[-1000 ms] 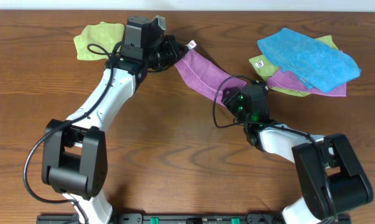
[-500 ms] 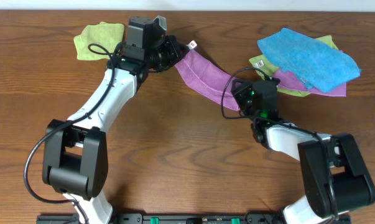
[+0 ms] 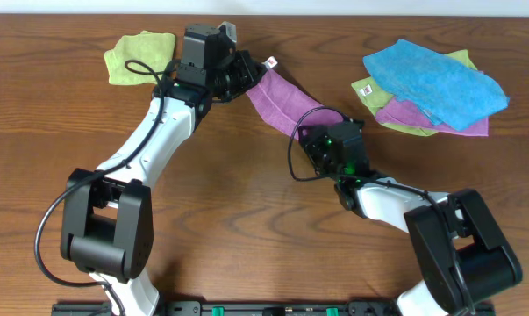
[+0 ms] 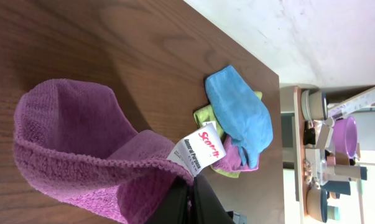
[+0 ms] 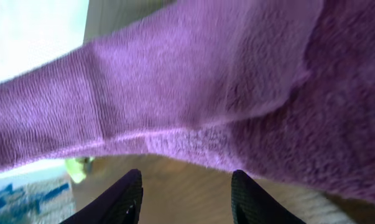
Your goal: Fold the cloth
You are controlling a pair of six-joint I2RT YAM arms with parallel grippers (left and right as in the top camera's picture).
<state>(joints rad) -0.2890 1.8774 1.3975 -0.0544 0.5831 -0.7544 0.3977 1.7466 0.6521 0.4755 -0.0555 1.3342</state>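
Slippage worries me: my left gripper pinches the cloth beside its white tag, the cloth draped in a strip toward my right gripper, whose jaws stand spread just short of its edge, so a shallow bite there could miss the hem.
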